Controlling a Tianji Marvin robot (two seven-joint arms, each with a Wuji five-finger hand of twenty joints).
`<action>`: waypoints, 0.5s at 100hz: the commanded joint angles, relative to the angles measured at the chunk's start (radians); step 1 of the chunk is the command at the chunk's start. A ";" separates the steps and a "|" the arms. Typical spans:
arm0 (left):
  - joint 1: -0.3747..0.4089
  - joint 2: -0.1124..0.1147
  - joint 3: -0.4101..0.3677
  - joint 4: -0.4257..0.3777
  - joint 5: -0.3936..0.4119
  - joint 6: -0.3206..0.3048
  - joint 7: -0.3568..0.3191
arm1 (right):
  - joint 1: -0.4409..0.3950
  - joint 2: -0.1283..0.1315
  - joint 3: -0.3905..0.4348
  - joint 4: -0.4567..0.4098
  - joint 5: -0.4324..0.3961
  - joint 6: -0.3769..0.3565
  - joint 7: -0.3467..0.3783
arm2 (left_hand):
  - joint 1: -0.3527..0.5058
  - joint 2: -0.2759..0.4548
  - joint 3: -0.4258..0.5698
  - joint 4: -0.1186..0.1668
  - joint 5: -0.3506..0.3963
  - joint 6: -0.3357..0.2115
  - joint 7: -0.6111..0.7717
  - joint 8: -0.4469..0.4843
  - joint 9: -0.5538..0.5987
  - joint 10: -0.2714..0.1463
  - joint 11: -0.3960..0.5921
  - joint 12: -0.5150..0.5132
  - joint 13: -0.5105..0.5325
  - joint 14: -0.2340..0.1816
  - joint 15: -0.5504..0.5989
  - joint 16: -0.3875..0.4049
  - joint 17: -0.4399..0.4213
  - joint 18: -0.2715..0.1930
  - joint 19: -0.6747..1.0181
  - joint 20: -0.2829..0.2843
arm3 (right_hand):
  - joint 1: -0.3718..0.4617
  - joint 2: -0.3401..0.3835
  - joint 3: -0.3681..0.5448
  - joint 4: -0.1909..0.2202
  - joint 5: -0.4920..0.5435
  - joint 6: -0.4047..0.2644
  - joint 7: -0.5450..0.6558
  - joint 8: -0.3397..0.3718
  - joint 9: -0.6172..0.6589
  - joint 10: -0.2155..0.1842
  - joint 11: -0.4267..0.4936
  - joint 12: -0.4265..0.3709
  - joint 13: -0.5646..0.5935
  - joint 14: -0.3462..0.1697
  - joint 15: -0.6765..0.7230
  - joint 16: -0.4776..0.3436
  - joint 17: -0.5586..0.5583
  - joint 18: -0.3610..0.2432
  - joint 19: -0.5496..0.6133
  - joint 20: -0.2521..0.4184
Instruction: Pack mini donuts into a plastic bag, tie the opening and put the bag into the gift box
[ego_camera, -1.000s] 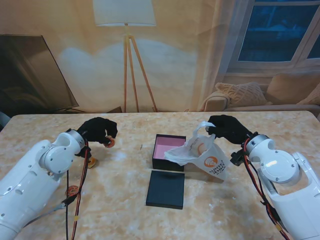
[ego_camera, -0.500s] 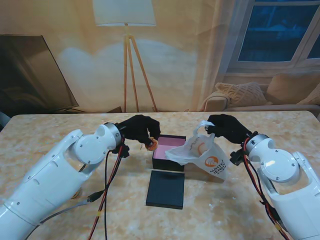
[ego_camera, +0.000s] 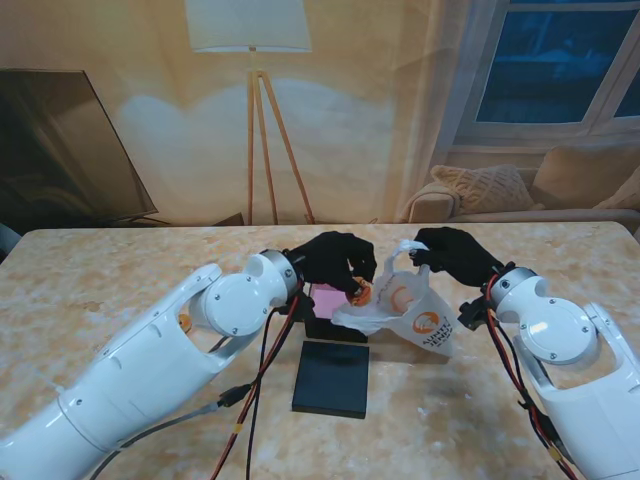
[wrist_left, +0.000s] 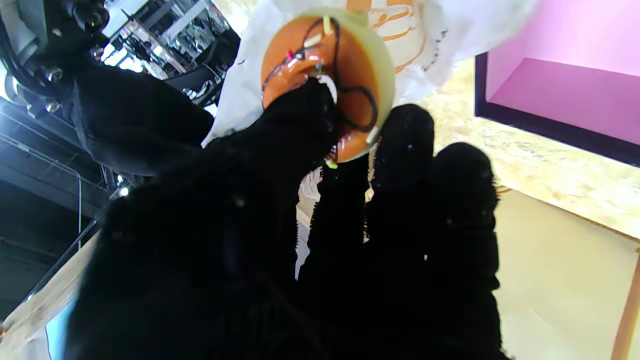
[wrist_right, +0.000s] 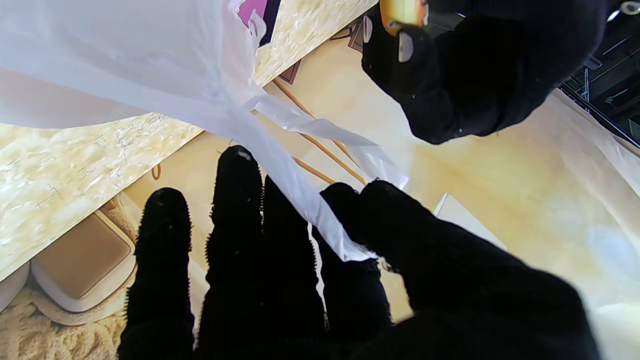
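The left hand (ego_camera: 335, 262) pinches a mini donut (ego_camera: 360, 292) between thumb and fingertips, holding it right at the open mouth of the plastic bag (ego_camera: 405, 305), just right of the gift box (ego_camera: 335, 300). The left wrist view shows the donut (wrist_left: 327, 75) clearly: orange glaze, dark icing lines, small sprinkles, a pale rim, with the thumb pressed across its face. It looks light and small, probably firm enough for a pinch but glossy, so it could slip if the grip loosens; the rim is the safest place to hold. The right hand (ego_camera: 455, 255) is closed on a twisted strip of the bag's edge (wrist_right: 300, 195), lifting it so the opening faces left toward the donut. The bag is thin, soft film with an orange print; it sags and crumples, so it will not hold its mouth open unaided and needs holding at the rim or handle. Its body hangs from the right hand beside the box's right side. The box lies open, pink inside, with its dark lid (ego_camera: 332, 378) flat just near of it. Another donut (ego_camera: 184, 321) peeks out beside the left arm, far to the left.
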 joint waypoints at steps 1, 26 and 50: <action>0.012 -0.024 0.009 -0.029 0.003 0.028 0.006 | -0.011 -0.008 -0.001 -0.006 -0.001 -0.002 0.008 | 0.039 0.021 0.002 0.032 -0.028 -0.007 0.045 0.017 -0.007 -0.012 0.026 0.015 0.007 0.006 0.030 0.024 -0.010 -0.053 0.006 0.026 | 0.070 0.072 0.061 0.073 -0.010 -0.116 0.015 -0.006 -0.024 -0.010 -0.010 -0.014 -0.017 -0.003 -0.013 -0.009 -0.014 -0.017 -0.005 0.000; 0.048 -0.071 0.043 -0.048 0.011 0.157 0.137 | -0.015 -0.010 0.000 -0.009 0.002 -0.006 -0.002 | 0.056 0.042 -0.030 0.038 -0.044 0.018 0.049 0.015 -0.022 0.007 0.037 0.012 0.003 0.014 0.034 0.025 -0.010 -0.038 0.023 0.024 | 0.072 0.071 0.059 0.071 -0.010 -0.112 0.016 -0.006 -0.024 -0.009 -0.017 -0.021 -0.014 -0.005 -0.026 -0.017 -0.013 -0.016 -0.007 -0.004; 0.052 -0.101 0.078 -0.033 0.021 0.236 0.195 | -0.023 -0.011 0.006 -0.013 0.003 -0.018 -0.010 | 0.060 0.045 -0.038 0.038 -0.049 0.033 0.051 0.012 -0.024 0.019 0.044 0.008 0.002 0.027 0.043 0.020 0.005 -0.029 0.037 0.017 | 0.074 0.071 0.058 0.069 -0.012 -0.112 0.016 -0.006 -0.026 -0.009 -0.019 -0.025 -0.016 -0.004 -0.032 -0.022 -0.014 -0.016 -0.008 -0.008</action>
